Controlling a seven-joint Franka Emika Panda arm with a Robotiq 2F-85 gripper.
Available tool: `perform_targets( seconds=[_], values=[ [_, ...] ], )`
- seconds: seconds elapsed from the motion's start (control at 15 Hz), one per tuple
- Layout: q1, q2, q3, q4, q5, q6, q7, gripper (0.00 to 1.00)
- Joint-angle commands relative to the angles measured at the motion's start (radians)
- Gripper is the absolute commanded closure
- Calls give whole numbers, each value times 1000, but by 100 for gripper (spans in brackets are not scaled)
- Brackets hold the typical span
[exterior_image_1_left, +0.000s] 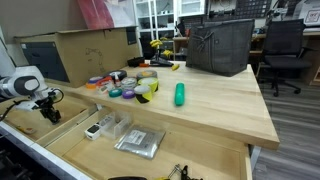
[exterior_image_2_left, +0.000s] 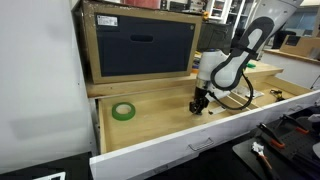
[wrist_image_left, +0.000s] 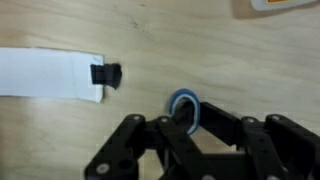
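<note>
On the wooden drawer (exterior_image_2_left: 150, 128) floor, your end effector (wrist_image_left: 186, 122) pinches narrow around the blue ring (wrist_image_left: 183, 100), centred between its tips

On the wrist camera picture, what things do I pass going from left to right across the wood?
white strip → small black piece → blue ring → white thing at the top edge
</note>
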Motion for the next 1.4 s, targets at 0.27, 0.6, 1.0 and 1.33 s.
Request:
perform_targets(
  seconds=[0.27,0.6,1.0,1.33],
  values=[
    [-21,-107,-13,-77,-7,-19,-44,96],
    [-184,-317,88,-239,75,-69,-153,96],
    [-368,-552,251,-407,386,-170,-342,96],
    [-412,-733,140,-551,481,-213,-317,96]
  ],
)
